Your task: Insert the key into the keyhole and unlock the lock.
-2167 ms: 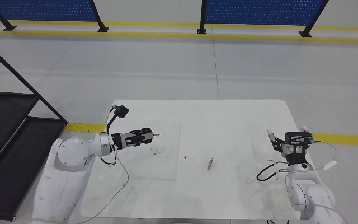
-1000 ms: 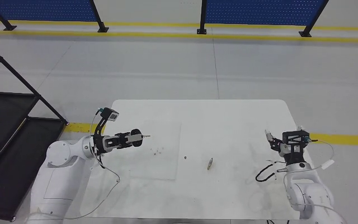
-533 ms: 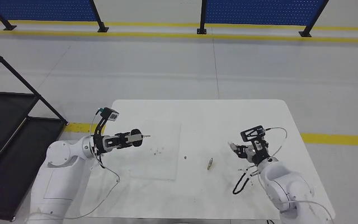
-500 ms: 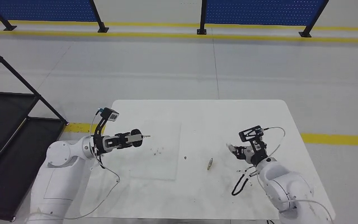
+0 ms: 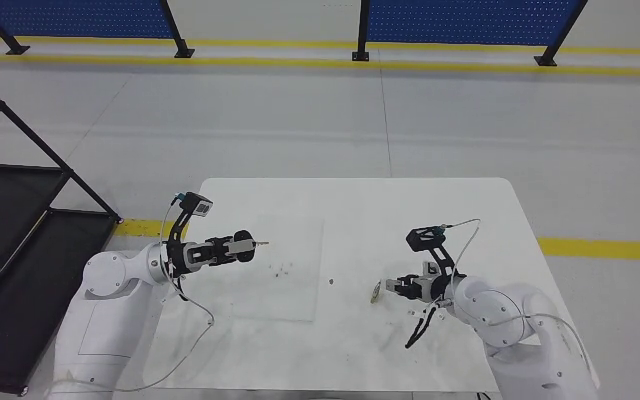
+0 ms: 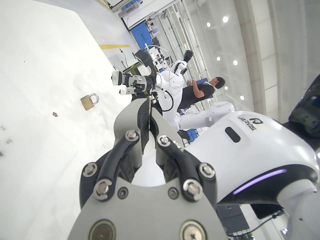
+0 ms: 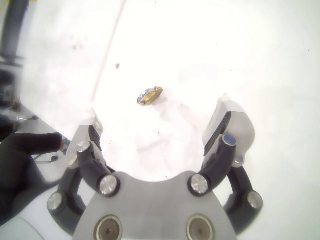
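Observation:
A small brass padlock (image 5: 377, 291) lies on the white table (image 5: 400, 215), right of centre. It stands on its narrow side, seen broad face on, shackle towards the table's edge, in the left wrist view (image 6: 89, 101), and end-on in the right wrist view (image 7: 149, 96). My right gripper (image 5: 397, 287) is open just right of the lock and low over the table; the lock lies ahead of its spread fingers (image 7: 160, 113), apart from them. My left gripper (image 5: 250, 243) hovers over the table's left part, shut (image 6: 150, 108) on the key, whose thin tip (image 5: 265, 242) points towards the lock.
A thin pale sheet (image 5: 290, 300) covers the table's left-centre, with a few dark specks (image 5: 281, 268) on it and one more (image 5: 331, 281) beside its edge. A black cable (image 5: 422, 325) trails from the right arm. A black rack (image 5: 30, 250) stands off the table's left.
The right arm has swung from the table's right edge in to the lock, gripper open. The left arm drew back slightly at first and has since held still with the key.

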You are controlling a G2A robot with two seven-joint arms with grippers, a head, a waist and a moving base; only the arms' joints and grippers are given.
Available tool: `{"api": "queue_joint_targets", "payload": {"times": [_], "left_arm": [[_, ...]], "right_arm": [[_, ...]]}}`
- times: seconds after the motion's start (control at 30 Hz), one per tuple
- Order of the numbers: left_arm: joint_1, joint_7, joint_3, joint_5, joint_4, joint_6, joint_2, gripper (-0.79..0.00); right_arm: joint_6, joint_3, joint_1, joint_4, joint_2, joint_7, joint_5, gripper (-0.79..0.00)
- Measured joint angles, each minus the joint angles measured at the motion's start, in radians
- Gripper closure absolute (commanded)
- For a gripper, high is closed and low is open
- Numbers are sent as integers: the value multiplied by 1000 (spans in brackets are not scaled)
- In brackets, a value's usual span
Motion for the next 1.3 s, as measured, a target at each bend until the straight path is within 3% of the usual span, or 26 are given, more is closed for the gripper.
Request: {"api": "queue_joint_targets", "payload": {"times": [0.37,0.67,0.77,0.97,1.3], "left_arm": [[0,0,0,0,0,0,0,0],[0,0,0,0,0,0,0,0],[0,0,0,0,0,0,0,0],[0,0,0,0,0,0,0,0],[0,0,0,0,0,0,0,0]], "right_arm": [[4,-31,6,-8,0,5,-41,-785],[261,-236,143,-57,-25,223,-205,-785],[274,-275,178,8,-38,235,-230,-785],[219,-316,221,133,-82,276,-294,-785],[186,-339,270,265,-191,310,-372,-785]]}}
